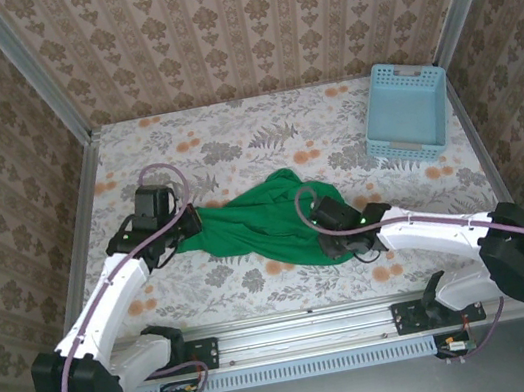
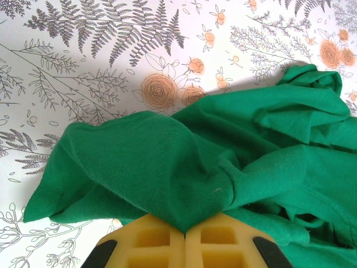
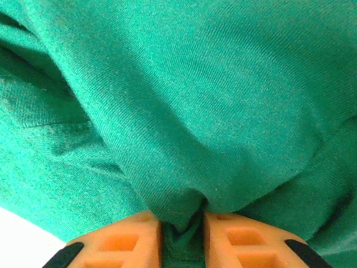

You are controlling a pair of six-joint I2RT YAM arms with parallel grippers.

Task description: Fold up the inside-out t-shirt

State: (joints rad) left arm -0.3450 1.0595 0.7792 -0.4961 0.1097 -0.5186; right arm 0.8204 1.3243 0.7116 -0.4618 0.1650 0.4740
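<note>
Green cloth in a wrinkly heap, that's the main event rn. The t-shirt (image 1: 265, 224) lies bunched up btwn the two pincers, touching both, one end at each.

Left pincer (image 1: 190, 233) is closed tight: its yellow pads (image 2: 150, 241) press together w/ a pinch of the shirt's edge caught right at the tips. Ahead of those tips the cloth fans out in fat folds, and beyond that it's bare tabletop.

Right pincer (image 1: 325, 242) is nearly closed, narrow gap, w/ a fold of the tee lying loose btwn its orange pads (image 3: 120, 245). Fabric bulges out in front of it, and a sliver of white surface peeks out down at its left.

Table (image 1: 232, 140) has a white cover printed w/ grey ferns and orange roses, looks smooth and matte. Far beyond the right pincer, well apart from the shirt, a light blue lattice basket (image 1: 408, 111) sits by the back right corner. Walls (image 1: 242, 27) on three sides are brownish damask wallpaper w/ metal posts (image 1: 27, 70) in the corners. Behind both pincers, at the near edge, a metal rail (image 1: 305, 322) carries the arm bases.
</note>
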